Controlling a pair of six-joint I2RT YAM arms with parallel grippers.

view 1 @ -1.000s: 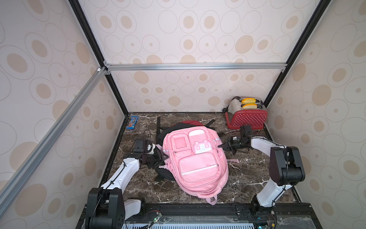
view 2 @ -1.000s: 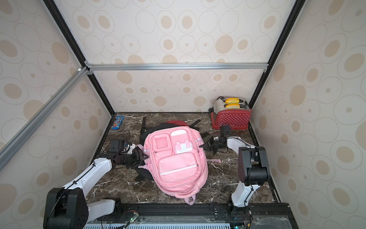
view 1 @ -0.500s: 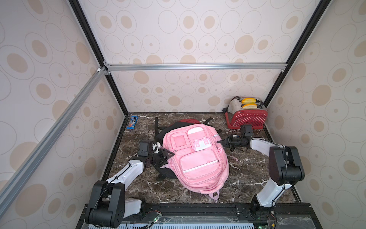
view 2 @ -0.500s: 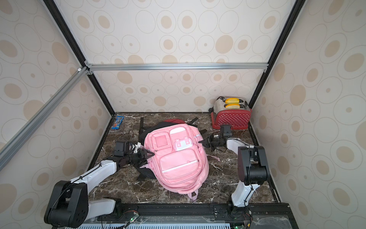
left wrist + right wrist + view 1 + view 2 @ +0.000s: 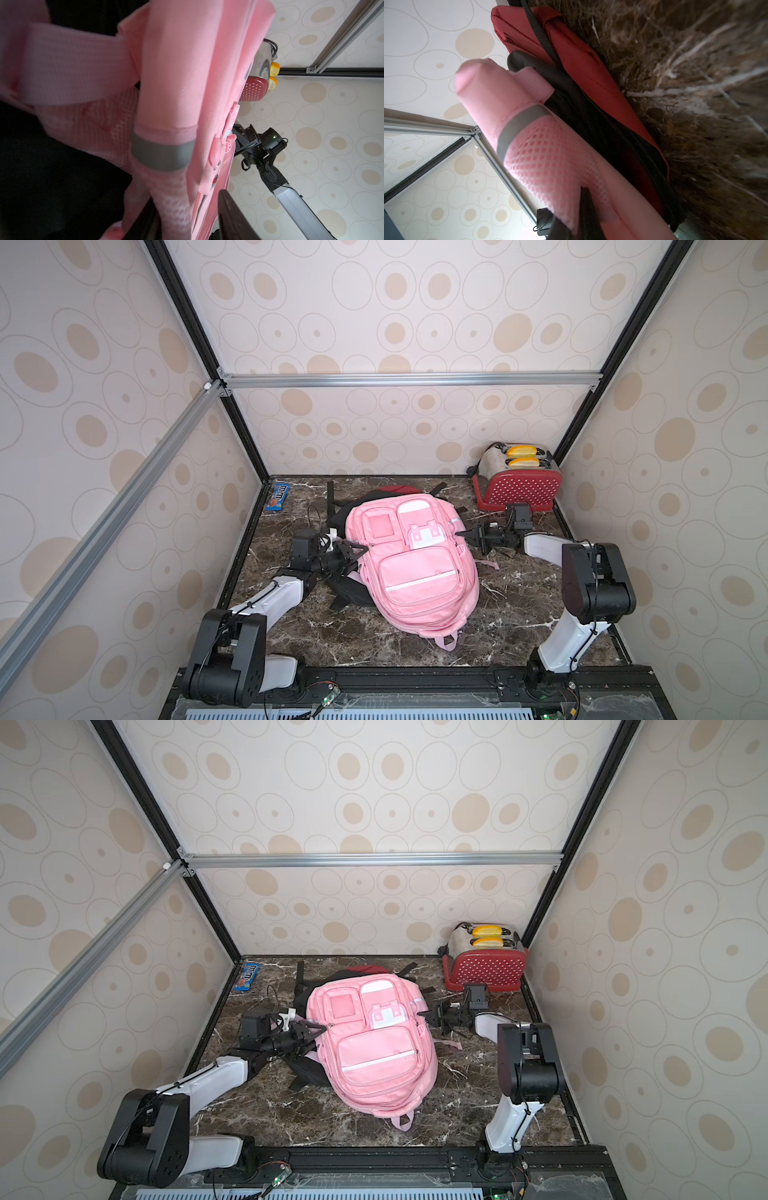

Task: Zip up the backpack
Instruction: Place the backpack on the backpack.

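Reaching low toward each other, right gripper [image 5: 463, 533] closed, left gripper [image 5: 356, 549] with jaws apart.

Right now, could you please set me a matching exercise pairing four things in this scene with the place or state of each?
Things: 1 pink backpack; 2 toaster; 3 candy packet; 4 right claw.
Places or states: A far-left corner of the table; B far-right corner; C shut on the backpack's mesh side; D mid-table, lying over a red-and-black bag.
Pairs: 1-D, 2-B, 3-A, 4-C.
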